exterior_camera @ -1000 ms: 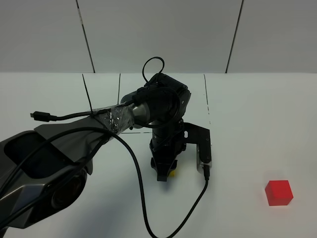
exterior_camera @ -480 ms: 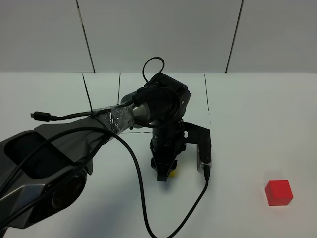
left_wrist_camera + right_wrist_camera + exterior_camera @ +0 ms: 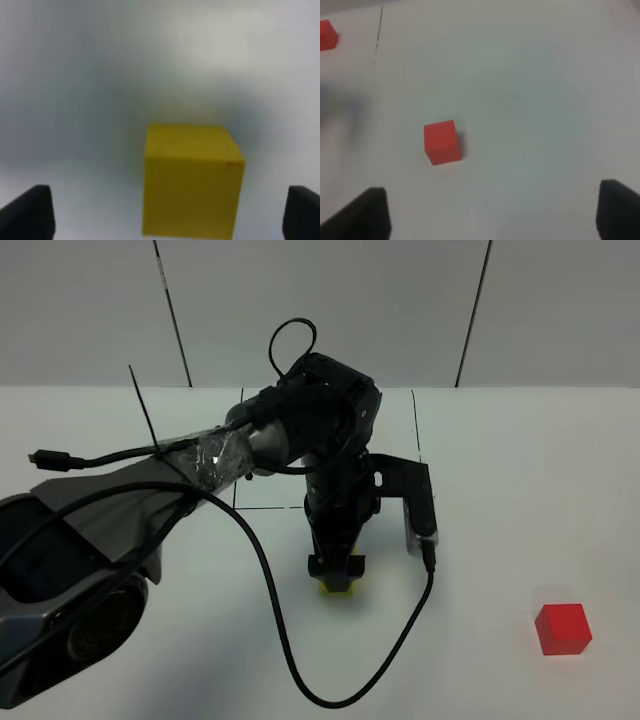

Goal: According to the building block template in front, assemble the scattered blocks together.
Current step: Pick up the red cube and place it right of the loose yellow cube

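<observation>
Yellow cube [image 3: 192,177] sat between left gripper [image 3: 336,568]'s spread jaws, ungripped; red cube [image 3: 562,628] lay well apart, unjoined; right gripper [image 3: 495,212] spread, empty.

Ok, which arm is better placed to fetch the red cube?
The right, probably. The red cube lies far to the right, in view ahead of the open right claw. The left claw is open, straddling the yellow cube.

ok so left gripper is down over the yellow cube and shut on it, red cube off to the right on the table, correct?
Not shut. The left wrist view shows the left gripper open, standing clear of the yellow cube on either side. The rest holds: it is down over that cube, and the red cube sits off to the right on the table.
</observation>
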`<state>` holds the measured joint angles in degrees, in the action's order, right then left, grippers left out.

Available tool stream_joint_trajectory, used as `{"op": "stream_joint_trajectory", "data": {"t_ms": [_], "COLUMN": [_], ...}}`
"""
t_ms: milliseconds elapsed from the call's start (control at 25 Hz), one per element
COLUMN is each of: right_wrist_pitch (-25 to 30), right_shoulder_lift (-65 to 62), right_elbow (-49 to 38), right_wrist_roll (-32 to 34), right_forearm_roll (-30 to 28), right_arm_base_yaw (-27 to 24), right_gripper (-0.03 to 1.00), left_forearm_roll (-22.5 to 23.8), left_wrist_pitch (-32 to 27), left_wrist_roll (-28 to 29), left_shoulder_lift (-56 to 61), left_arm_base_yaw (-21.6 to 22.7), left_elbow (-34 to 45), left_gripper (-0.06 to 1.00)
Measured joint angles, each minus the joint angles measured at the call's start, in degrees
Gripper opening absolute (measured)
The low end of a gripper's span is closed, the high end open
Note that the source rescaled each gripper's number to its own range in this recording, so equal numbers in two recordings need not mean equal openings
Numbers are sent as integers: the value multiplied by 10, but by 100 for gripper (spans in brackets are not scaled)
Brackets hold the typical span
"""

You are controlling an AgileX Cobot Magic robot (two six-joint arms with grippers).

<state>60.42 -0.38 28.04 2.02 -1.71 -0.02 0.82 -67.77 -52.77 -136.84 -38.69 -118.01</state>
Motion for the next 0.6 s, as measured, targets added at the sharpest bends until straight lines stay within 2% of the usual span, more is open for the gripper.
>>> {"op": "stream_joint_trajectory", "data": {"t_ms": [240,440,600], "right_wrist_pitch": [0,0,0], "right_shoulder_lift": [0,0,0], "right_elbow": [0,0,0], "right_wrist_roll": [0,0,0], "right_forearm_roll": [0,0,0], "right_arm_base_yaw": [0,0,0], "right_gripper": [66,66,66], "left_forearm_roll": [-1,6,35], "left_wrist_pitch": [-1,-1,-1], "left_wrist_roll": [44,135,222], "left_shoulder_lift": [54,90,108], "left_arm_base_yaw": [0,1,21], "left_elbow": [0,0,0], "left_gripper": [100,100,99]}}
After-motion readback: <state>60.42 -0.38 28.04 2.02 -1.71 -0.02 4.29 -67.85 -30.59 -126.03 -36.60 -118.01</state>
